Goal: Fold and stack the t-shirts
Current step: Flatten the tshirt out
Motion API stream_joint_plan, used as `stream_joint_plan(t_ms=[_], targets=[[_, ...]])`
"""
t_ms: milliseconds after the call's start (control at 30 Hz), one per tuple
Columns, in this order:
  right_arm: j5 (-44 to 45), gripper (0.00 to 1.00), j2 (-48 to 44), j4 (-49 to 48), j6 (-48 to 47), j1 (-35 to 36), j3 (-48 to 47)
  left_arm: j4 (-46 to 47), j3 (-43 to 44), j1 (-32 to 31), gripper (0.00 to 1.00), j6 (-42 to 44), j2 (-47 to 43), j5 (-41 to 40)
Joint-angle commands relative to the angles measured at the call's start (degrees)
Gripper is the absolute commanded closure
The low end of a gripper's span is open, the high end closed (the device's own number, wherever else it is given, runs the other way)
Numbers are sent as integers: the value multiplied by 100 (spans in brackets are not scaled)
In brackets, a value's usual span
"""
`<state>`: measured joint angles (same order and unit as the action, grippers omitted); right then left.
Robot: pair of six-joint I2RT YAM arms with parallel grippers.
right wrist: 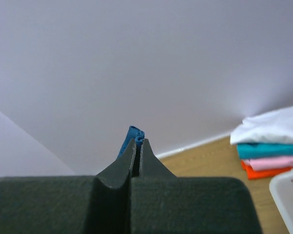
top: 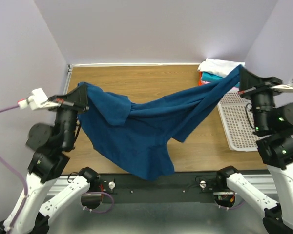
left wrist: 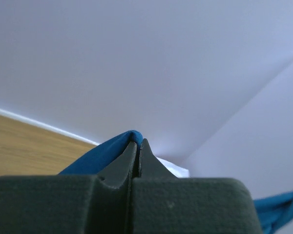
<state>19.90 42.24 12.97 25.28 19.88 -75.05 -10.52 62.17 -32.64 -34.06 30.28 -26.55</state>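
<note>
The blue shirt (top: 136, 131) hangs in the air over the table (top: 151, 83), held up at two spots. The left gripper (top: 83, 96) is over the table's left side with its jaws pressed together on one bit of the shirt. The right gripper (top: 241, 73) is over the table's back right corner, and its jaws are pinched shut on another bit. Both hold only a small fold of cloth right at the tips. If the arms pull too far apart, the cloth may slip out and the shirt will drop in a heap. The shirt is not flat. It sags in the middle, and near the right gripper it is twisted like a rope. If it is put down like this, the twist will stay in and the fold will come out lumpy. The low part of the shirt hangs past the table's near edge, close to the arm bases. It could catch there, or its weight could drag the shirt off the table. I cannot tell if the cloth touches the table. The stack (top: 215, 68) of folded shirts sits at the table's back right corner, far below the right gripper. A quick swing down could knock it over. The basket (top: 239, 122) lies on the table's right side, so cloth put down there may land on it and bunch up.
</note>
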Motion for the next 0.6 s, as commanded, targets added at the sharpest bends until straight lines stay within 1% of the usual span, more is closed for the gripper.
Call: stream_joint_plan(t_ms=[0,33,67,100,133,167,200,233,267,300,333,367,400,433,467,500,567], targets=[[338,99,390,197,345,7,735,-405,128,21,100,-178,1047,-1762],[513,99,591,197,425,-1,1172,-563,224,143,100,-188,1659,-1906],[619,99,714,197,504,-2,1359,-617,277,292,100,-258,1987,-1855],[733,99,837,197,687,-2,1587,-600,313,555,100,-224,2295,-1619],[830,99,1195,197,767,-10,1938,-295,287,1114,100,-128,2907,-1286],[866,99,1373,197,846,-19,2098,-292,269,1381,100,-75,3218,-1005],[979,97,1618,188,1030,-19,2230,117,234,1531,100,65,3856,-784],[1033,88,2091,171,1093,-45,2405,643,269,1768,90,214,4184,-669],[1068,81,2391,162,1146,-80,2433,892,330,1875,90,346,4527,-511],[1103,75,2647,170,1172,-89,2407,1025,470,1954,44,496,4870,-275],[1165,70,2893,171,1164,-107,2372,1026,967,2050,11,619,5578,224],[1183,57,3339,171,1138,-142,2233,835,1294,2130,2,594,5898,359],[1191,49,3500,179,1068,-168,2127,667,1628,2139,2,629,6432,430],[1148,39,3615,179,1041,-177,2056,518,2197,2131,2,690,6629,440],[1104,30,3686,179,1023,-186,1986,360,2429,2131,2,673,6779,440],[1051,15,3739,179,988,-186,1872,141,2562,2131,2,682,6859,448],[858,1,3722,171,927,-186,1836,33,2537,2131,2,612,6825,519]])
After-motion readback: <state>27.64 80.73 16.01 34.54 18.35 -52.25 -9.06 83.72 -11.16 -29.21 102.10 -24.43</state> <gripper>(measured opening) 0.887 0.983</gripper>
